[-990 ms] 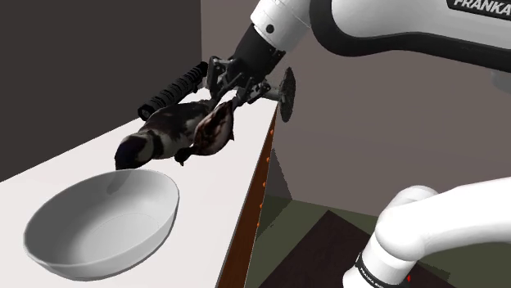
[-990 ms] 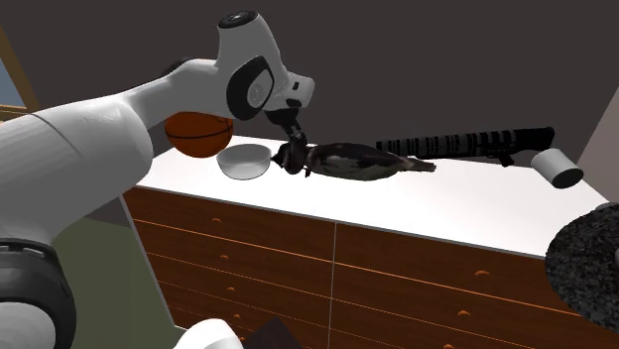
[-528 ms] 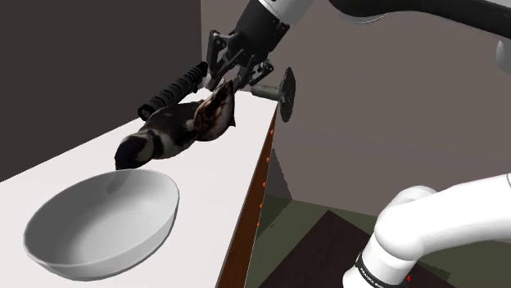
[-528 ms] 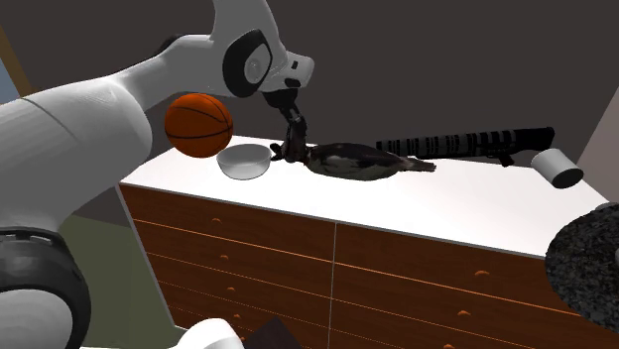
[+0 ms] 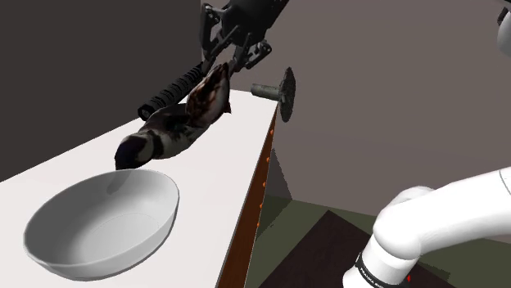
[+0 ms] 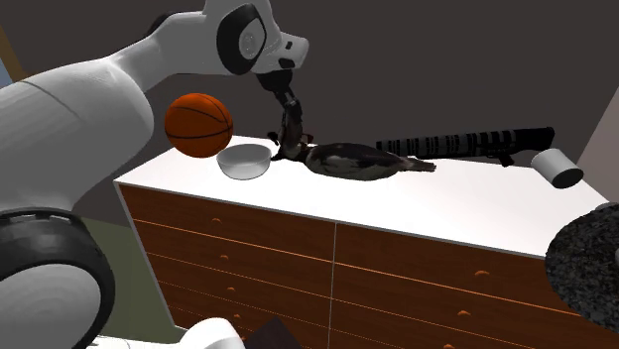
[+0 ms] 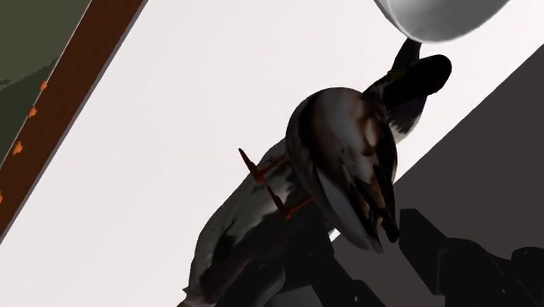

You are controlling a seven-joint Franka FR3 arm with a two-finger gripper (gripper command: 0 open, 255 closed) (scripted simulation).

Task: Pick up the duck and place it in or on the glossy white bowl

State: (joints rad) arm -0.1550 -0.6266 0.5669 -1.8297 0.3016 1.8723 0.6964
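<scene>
Over the white dresser top point(image 5: 214, 176), toward its back edge, the duck point(image 5: 174, 124) hangs slanted. It is a dark brown and black bird with pale grey patches, a glossy wing and thin orange-red feet, head low near the rim of the glossy white bowl point(image 5: 98, 225), tail end high. The black gripper point(image 5: 223, 67) is clamped on that tail end, and a black ribbed rod point(image 5: 174, 84) lies just behind.

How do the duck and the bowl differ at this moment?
The duck is dark with pale patches; the bowl is plain glossy white. The duck is long and tilted, its tail end up in the end effector; the bowl sits upright, empty and untouched. Both are over the white top.
</scene>
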